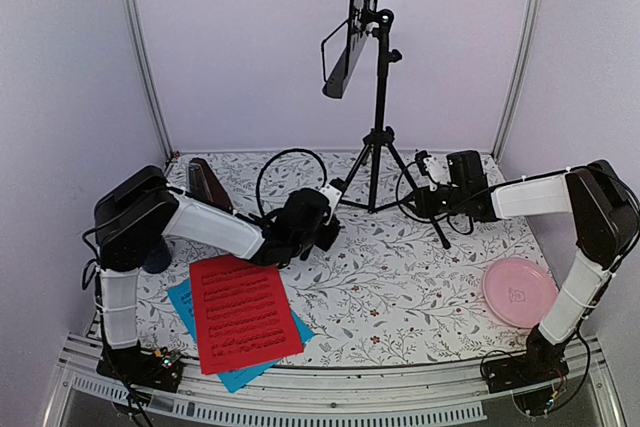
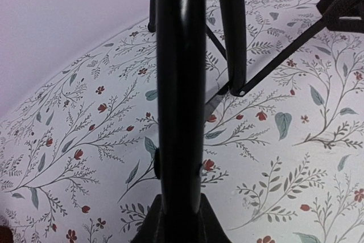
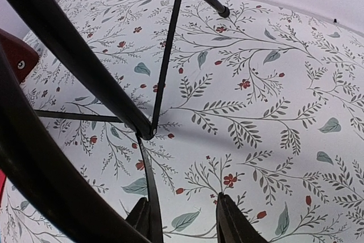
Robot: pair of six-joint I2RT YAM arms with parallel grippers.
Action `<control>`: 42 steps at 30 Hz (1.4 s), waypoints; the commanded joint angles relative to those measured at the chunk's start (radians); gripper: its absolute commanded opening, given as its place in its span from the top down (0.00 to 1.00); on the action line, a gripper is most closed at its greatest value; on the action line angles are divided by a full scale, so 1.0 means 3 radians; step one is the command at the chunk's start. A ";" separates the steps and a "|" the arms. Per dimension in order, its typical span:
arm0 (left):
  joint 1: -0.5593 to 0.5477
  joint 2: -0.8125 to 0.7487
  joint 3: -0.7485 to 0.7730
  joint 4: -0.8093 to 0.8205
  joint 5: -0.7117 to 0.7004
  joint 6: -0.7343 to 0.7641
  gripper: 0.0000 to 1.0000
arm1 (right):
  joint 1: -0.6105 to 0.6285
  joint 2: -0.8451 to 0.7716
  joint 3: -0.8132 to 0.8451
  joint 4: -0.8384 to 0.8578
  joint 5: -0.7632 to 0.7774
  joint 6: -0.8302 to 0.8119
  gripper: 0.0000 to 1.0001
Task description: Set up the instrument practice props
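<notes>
**Stand** (image 1: pixel 378 97): black, thin pole on three splayed tripod legs, with a perforated desk at the top and a wire lip at the desk's lower end. It stood at the middle of the table's (image 1: pixel 420 277) back edge. The pole's long axis was upright. The desk was tilted and seen almost edge-on.

**Red sheet** (image 1: pixel 243 312): printed music, lying flat over the cyan sheet (image 1: pixel 190 307) at the front-left corner. Its long side ran front to back, slightly askew.

**Metronome** (image 1: pixel 207 185): a small brown pyramid, upright near the back-left corner.

**Left gripper** (image 1: pixel 325 212) (image 2: pixel 179 217): clenched on the stand's left leg, low down.

**Right gripper** (image 1: pixel 425 182) (image 3: pixel 185 220): released, jaws apart beside the right leg. A thin brace ran along one finger.

**Plate** (image 1: pixel 519 290): pink and round, near the front-right corner.

**Surface**: white cloth printed with grey-green sprigs and small red flowers.

**Room**: pale lilac walls (image 1: pixel 250 47), with metal posts (image 1: pixel 140 47) at the back corners.
</notes>
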 commanded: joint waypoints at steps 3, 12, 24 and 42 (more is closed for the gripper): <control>-0.0486 0.0194 0.0322 -0.0411 -0.0294 -0.0350 0.87 | -0.0192 0.0189 0.0160 0.0154 0.0501 0.0224 0.64; -0.0534 0.0064 0.0280 -0.0552 0.0008 -0.0310 0.54 | -0.0192 0.0050 0.0047 0.0161 0.0323 0.0087 0.49; -0.0226 -0.0639 -0.0267 -0.0312 0.1195 -0.0036 0.27 | -0.0209 -0.0684 -0.0311 0.0028 0.0368 0.0113 0.04; 0.1148 -0.0383 0.0235 -0.0319 0.3011 0.1459 0.22 | -0.0249 -0.1275 -0.0691 -0.0338 -0.0253 0.0638 0.17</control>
